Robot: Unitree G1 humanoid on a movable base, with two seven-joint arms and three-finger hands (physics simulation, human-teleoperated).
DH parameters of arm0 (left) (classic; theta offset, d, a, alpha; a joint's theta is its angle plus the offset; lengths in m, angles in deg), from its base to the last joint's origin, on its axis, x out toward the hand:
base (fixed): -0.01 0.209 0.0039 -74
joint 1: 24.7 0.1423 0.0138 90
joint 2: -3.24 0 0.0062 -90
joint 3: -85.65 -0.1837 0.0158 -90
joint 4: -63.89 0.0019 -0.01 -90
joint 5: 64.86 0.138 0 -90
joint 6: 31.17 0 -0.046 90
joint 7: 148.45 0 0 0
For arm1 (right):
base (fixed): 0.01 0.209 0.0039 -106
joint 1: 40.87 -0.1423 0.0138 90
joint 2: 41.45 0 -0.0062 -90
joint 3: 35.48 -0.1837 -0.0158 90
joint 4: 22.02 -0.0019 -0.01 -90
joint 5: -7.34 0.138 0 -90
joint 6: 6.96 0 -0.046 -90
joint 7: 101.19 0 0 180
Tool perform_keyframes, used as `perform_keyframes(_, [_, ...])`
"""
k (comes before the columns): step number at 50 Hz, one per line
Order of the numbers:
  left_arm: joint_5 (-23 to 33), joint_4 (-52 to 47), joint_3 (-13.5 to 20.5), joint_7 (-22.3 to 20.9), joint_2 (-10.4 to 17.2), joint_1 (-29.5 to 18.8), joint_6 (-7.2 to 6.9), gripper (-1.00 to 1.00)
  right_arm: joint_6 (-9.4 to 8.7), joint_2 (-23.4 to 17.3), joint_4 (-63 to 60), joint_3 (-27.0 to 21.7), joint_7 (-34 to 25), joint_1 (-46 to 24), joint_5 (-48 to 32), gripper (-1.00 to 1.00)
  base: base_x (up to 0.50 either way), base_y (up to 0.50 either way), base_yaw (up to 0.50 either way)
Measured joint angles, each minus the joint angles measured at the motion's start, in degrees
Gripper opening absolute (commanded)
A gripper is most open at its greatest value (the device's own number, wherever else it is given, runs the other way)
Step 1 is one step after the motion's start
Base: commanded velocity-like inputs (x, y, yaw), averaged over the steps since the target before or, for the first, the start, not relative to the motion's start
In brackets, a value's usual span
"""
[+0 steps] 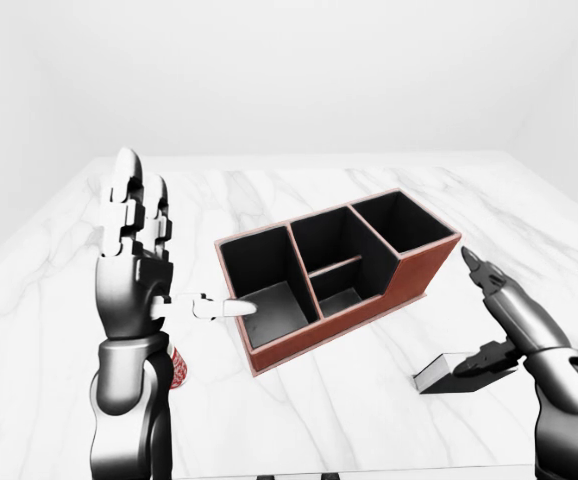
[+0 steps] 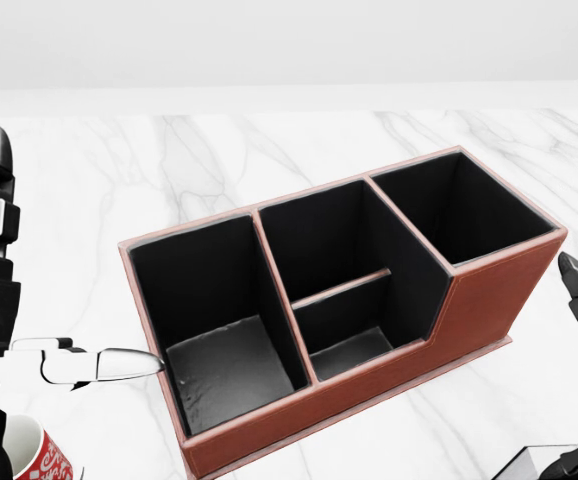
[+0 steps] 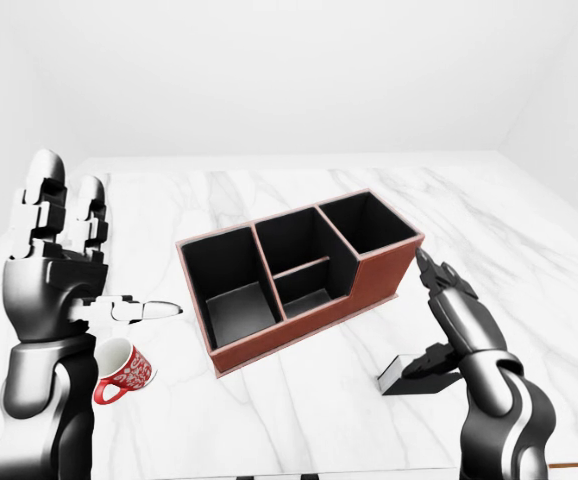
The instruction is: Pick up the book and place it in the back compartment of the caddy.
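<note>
The brown caddy with black compartments stands on the marble table, slanted; its middle section has a low divider. The book, dark with a pale edge, lies flat to the caddy's lower right. My right hand hangs open just right of the book, its fingers stretched up and left and its thumb low over the middle of the book; I cannot tell whether it touches. My left hand is raised left of the caddy, open, with its thumb pointing at the caddy's left end. It holds nothing.
A red-and-white mug lies tipped on the table under my left hand. The marble table stretches well beyond the caddy towards the top of the view. Its near edge runs along the bottom of the eye views.
</note>
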Motion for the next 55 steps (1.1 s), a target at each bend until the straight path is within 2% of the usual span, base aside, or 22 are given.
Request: perform_keyframes(55, [0.0,0.15,-0.01,-0.01,0.0,0.02,0.0,1.0,5.62,-1.04,8.14,-0.27,3.1,1.42,-3.79,1.0,0.0,0.0,0.0])
